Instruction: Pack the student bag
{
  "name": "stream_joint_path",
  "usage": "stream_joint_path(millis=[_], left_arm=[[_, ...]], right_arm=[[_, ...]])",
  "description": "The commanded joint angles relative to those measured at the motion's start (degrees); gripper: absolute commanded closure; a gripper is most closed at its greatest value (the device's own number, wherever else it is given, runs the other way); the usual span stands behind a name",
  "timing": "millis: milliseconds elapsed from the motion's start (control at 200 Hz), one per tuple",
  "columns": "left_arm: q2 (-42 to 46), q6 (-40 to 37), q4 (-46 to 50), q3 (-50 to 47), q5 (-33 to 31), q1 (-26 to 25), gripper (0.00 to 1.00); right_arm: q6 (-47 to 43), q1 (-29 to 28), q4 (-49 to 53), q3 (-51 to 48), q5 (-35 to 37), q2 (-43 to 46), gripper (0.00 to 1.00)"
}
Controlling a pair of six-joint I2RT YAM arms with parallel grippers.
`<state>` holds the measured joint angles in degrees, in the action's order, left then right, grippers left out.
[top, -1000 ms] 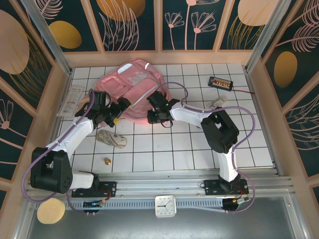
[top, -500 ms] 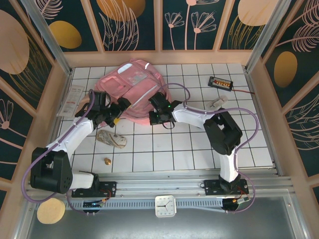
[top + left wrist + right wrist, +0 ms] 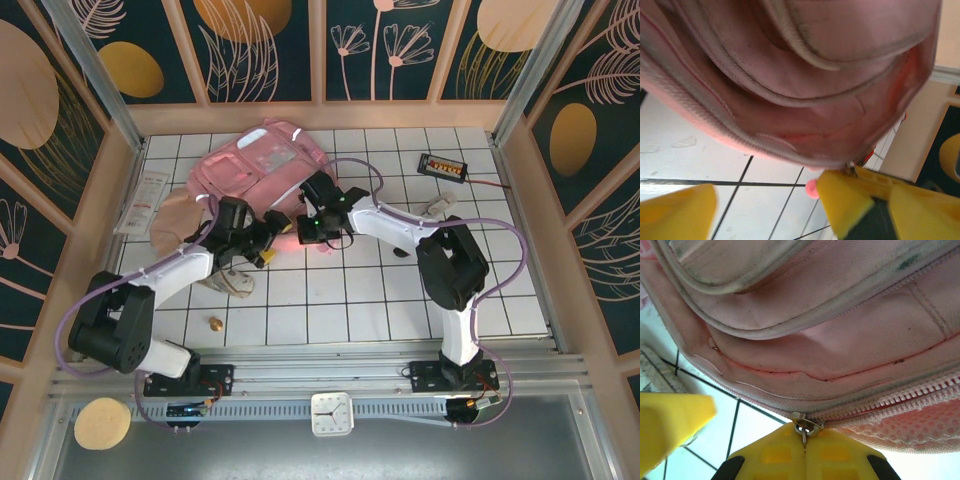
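We log: right hand (image 3: 804,442) pinching small metal zipper pull (image 3: 803,426) | large pale pink fabric student bag (image 3: 262,170) lies just beyond both hands | left hand (image 3: 762,205) spread, nearby, holding nothing

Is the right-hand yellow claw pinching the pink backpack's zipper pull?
Yes, the right gripper has its yellow jaws closed together on the zipper pull of the student bag.
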<state>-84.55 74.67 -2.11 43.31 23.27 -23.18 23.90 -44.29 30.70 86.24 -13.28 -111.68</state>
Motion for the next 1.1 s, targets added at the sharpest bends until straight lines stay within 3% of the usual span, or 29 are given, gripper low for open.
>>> stream_joint_path(millis=[0,155,255,350,525,675,786,956,1096], left_arm=[[-3.0,3.8,-4.9,2.3,-0.7,-1.2,0.3],[-5.4,4.7,-5.9,1.8,-2.1,-1.6,0.49],[-6.0,3.8,-4.9,2.1,-3.1,-1.6,0.72],[-6.4,2.3,-3.5,2.6,-3.5,-1.6,1.0],[-6.3,-1.8,-0.3,4.5,-3.6,-1.6,1.0],[-5.2,-11.2,10.0,9.8,-4.6,-1.6,1.0],[-4.0,-18.8,17.0,12.1,-4.3,-1.6,1.0],[0.4,-27.5,26.1,13.8,-8.9,-1.5,1.0],[3.9,-33.1,31.8,13.1,-12.7,-0.8,1.0]], right_arm=[[-1.0,-0.4,3.1,3.0,-4.4,2.1,1.0],[-1.0,-0.4,3.4,3.6,-5.5,1.5,1.0],[-1.7,-0.4,4.6,4.1,-5.3,1.4,1.0],[-3.6,-0.4,7.3,4.2,-4.2,0.9,1.0],[-8.4,-0.4,13.6,2.8,-0.1,0.8,1.0],[-12.1,2.3,14.8,0.5,4.9,1.6,1.0],[-13.6,6.4,13.3,0.6,4.5,1.8,1.0],[-16.6,11.7,12.8,2.7,3.3,-0.3,1.0],[-18.3,12.6,11.9,3.4,2.4,-2.0,1.0]])
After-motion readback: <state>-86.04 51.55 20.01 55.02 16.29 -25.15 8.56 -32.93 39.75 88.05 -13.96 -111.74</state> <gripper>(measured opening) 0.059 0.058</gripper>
